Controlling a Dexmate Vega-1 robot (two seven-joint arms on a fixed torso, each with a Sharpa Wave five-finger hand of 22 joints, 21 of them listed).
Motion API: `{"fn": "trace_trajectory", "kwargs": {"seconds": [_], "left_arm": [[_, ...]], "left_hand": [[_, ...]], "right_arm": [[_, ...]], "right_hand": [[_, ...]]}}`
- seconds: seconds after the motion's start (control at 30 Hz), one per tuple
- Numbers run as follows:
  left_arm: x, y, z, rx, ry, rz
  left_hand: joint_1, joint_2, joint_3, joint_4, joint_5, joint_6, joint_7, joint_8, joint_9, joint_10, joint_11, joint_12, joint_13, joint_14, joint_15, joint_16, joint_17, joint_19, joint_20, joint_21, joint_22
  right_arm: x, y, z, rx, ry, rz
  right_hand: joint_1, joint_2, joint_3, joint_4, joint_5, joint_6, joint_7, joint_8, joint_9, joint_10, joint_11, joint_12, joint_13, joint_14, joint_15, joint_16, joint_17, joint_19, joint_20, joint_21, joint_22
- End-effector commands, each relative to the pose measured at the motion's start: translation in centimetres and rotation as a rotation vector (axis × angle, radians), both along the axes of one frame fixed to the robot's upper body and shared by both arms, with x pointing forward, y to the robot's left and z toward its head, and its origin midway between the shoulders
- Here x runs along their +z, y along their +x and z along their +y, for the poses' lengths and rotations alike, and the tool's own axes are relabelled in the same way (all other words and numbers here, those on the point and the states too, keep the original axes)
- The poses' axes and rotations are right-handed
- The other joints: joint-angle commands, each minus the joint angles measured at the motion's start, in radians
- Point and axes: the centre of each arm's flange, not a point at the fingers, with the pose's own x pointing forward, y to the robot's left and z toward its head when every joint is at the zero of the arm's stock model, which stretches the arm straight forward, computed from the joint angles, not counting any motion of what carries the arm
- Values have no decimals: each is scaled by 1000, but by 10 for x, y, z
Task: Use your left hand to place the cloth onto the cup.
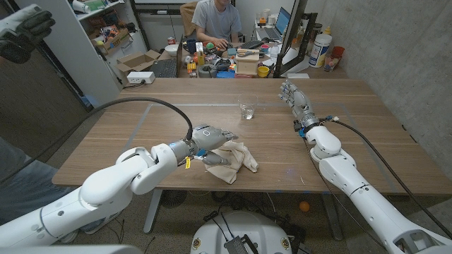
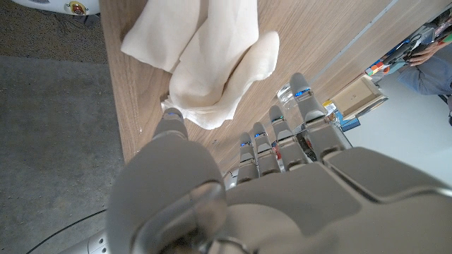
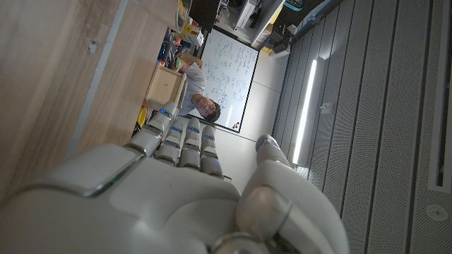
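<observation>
**Left hand at the cloth, cup well beyond**

The left hand [image 1: 210,136] sits at the crumpled cloth [image 1: 233,160] near the desk's [image 1: 353,127] front edge. In the left wrist view its fingers [image 2: 300,106] are spread and the thumb tip meets the fabric, so it holds nothing yet. The small clear cup [image 1: 246,111] stands upright, well apart, toward the desk's middle. The right hand [image 1: 293,95] waits with fingers apart, holding nothing.

Risks: a thin pinch could let the cloth slip mid-carry; a trailing fold or low approach could topple the light cup; an off-centre drop could slide off the rim.
</observation>
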Motion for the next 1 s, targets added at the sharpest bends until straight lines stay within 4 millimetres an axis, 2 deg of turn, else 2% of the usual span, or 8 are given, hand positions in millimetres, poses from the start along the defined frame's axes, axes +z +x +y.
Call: {"fn": "trace_trajectory", "kwargs": {"seconds": [0.03, 0.17, 0.4, 0.7, 1.0], "left_arm": [[-12, 13, -3, 14, 18, 78], [-14, 19, -4, 7, 16, 90], [-17, 31, -2, -18, 4, 88], [-18, 50, -6, -15, 14, 131], [-18, 59, -10, 2, 30, 157]], "left_hand": [[8, -6, 1, -4, 1, -6, -2, -3, 4, -6, -2, -2, 6, -4, 0, -3, 4, 12, 3, 3, 2], [9, -6, 1, -4, 1, -4, -4, -2, 4, -7, -5, -2, 7, -6, -1, -4, 5, 14, 3, 1, 2], [13, -7, -1, -6, -1, -5, -10, -4, 5, -16, -34, -5, 12, -22, -5, -14, 7, 17, 4, -7, 0], [16, -8, -3, -8, -1, -9, -15, -7, 6, -33, -40, -12, 15, -42, -3, -24, 9, 12, 4, -18, -1], [21, -6, -2, -10, -1, -3, -20, -5, 6, -25, -44, -9, 18, -37, -8, -24, 10, 8, 4, -26, -1]], "right_arm": [[-5, 6, 0, 0, 7, 14], [-11, 8, -1, 0, 6, 24], [-19, 14, -2, 2, 13, 45], [-26, 18, -7, -5, 29, 61], [-28, 21, -9, -6, 43, 65]], "right_hand": [[12, 2, 8, -3, 4, 7, -3, 4, 2, 8, -3, 0, 2, 4, 0, 4, 2, 4, 0, -3, 5], [12, 2, 8, -3, 4, 8, -4, 4, 2, 8, -4, 0, 2, 4, 1, 5, 2, 4, 0, -3, 5], [13, 2, 8, -3, 4, 8, -4, 4, 2, 9, -4, 0, 2, 4, 0, 5, 2, 4, 0, -3, 5], [12, 2, 8, -3, 4, 8, -5, 4, 2, 9, -5, 0, 2, 5, 2, 5, 2, 4, 2, -4, 5], [12, 2, 8, -3, 4, 9, -4, 4, 2, 9, -6, 0, 2, 5, 1, 5, 2, 3, 3, -4, 5]]}}
